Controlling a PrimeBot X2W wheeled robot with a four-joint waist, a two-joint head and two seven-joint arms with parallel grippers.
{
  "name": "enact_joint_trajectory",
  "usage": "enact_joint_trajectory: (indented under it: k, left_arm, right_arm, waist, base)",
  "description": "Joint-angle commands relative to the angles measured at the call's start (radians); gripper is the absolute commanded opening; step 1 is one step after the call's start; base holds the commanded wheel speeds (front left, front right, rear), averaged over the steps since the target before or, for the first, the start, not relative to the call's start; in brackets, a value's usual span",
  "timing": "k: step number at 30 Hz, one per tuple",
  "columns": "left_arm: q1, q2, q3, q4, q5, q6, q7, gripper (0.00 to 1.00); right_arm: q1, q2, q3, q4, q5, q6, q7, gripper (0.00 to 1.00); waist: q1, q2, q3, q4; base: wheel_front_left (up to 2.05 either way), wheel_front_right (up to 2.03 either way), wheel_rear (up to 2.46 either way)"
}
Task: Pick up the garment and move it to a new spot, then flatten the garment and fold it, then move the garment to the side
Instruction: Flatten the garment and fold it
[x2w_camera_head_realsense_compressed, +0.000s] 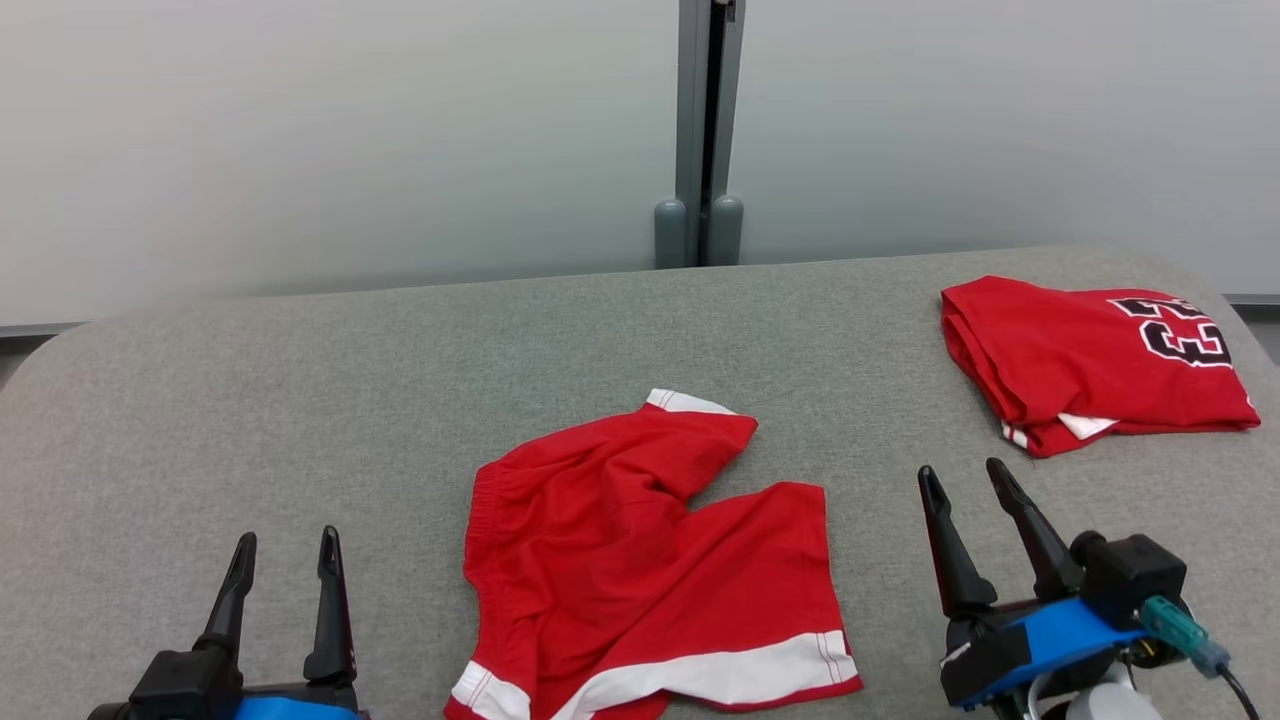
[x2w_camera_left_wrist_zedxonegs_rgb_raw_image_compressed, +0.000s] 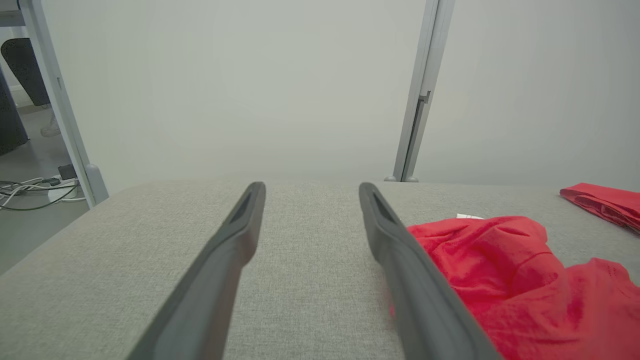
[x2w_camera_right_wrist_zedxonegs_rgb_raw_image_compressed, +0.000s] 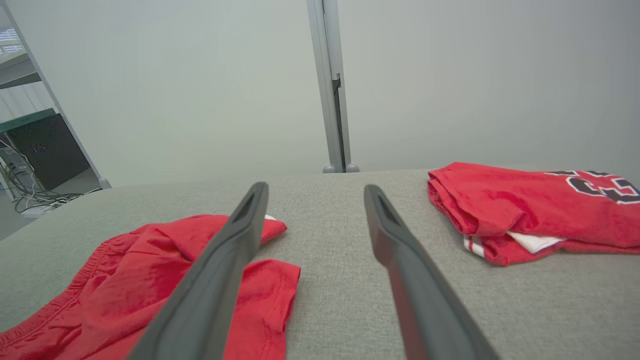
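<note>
1. My left pincer (x2w_camera_head_realsense_compressed: 287, 537) sits at the lower left of the head view. Its two dark fingers (x2w_camera_left_wrist_zedxonegs_rgb_raw_image_compressed: 225, 260) point up the frame with a clear gap between them, so it is spread wide and grips nothing.
2. My right pincer (x2w_camera_head_realsense_compressed: 962, 468) sits at the lower right of the head view, with its fingers leaning a little toward the upper left. They are parted as well, and nothing is held between them.
3. The red shorts (x2w_camera_head_realsense_compressed: 650, 560) lie rumpled on the grey fabric-covered table (x2w_camera_head_realsense_compressed: 300, 400), in the lower middle of the head view. They are between my two pincers and touch neither.
4. The gathered waistband runs down the left side of the shorts. A white hem band crosses their lower edge, and a second white hem shows at their upper tip.
5. In the left wrist view my fingers frame bare grey cloth. The shorts are at the lower right of that frame, partly behind the right-hand finger.
6. In the right wrist view the shorts are at the lower left, partly behind the left-hand finger.
7. A folded red jersey (x2w_camera_head_realsense_compressed: 1090, 365) rests at the upper right of the head view, well apart from the shorts. It has black numerals outlined in white on its top face.
8. Behind the table is a pale wall, with a grey post (x2w_camera_head_realsense_compressed: 705, 130) at the top middle of the head view.
</note>
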Motion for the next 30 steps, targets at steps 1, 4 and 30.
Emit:
enact_joint_trajectory:
  k: [1, 4, 30]
  left_arm:
    - [0.012, 0.003, 0.005, 0.003, 0.005, -0.001, -0.004, 1.0]
    - [0.014, 0.006, 0.001, 0.005, 0.009, -0.001, -0.004, 1.0]
    - [0.014, 0.006, -0.001, 0.023, 0.01, -0.001, -0.004, 1.0]
  right_arm:
    - [0.031, 0.008, -0.005, -0.026, -0.012, 0.0, -0.003, 1.0]
    - [0.071, 0.019, -0.009, -0.07, -0.029, 0.0, -0.003, 1.0]
    - [0.164, 0.055, 0.019, -0.072, -0.064, 0.0, -0.003, 1.0]
  waist:
    - [0.0001, 0.0, -0.005, -0.004]
    - [0.0001, 0.0, -0.012, -0.002]
    - [0.0001, 0.0, -0.03, 0.024]
  base:
    - [0.0, 0.0, 0.0]
    - [0.0, 0.0, 0.0]
    - [0.0, 0.0, 0.0]
